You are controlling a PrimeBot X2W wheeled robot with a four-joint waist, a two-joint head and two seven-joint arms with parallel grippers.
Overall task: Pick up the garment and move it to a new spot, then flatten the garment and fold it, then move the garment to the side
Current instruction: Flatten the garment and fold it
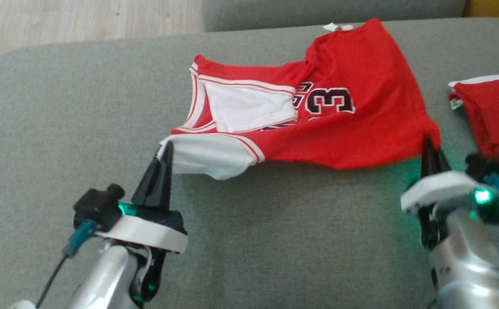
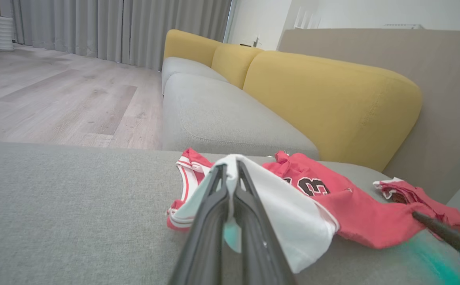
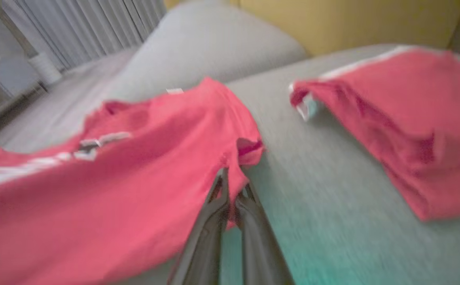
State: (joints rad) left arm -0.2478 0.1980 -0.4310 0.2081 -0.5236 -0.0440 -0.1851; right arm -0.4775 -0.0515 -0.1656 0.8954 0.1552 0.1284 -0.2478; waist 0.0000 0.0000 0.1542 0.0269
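Red jersey (image 1: 352, 133) lies rumpled near the far edge of a grey sofa cushion (image 1: 60, 120). Left hand (image 1: 167, 150) pinches its white near corner, right hand (image 1: 428, 146) its red one, both closed. Likely mid-flattening; folding and moving aside remain.

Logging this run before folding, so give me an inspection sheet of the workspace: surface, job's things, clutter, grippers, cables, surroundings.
Surface: grey sofa seat.
Job's things: red jersey, number 3, rumpled, white panel folded over.
Clutter: second red garment to its right, apart.
Grippers: left gripper shut on the jersey's white corner; right gripper shut on its red corner.
Cables: dark cable at the left wrist.
Surroundings: yellow backrest, grey curtains, wood floor.
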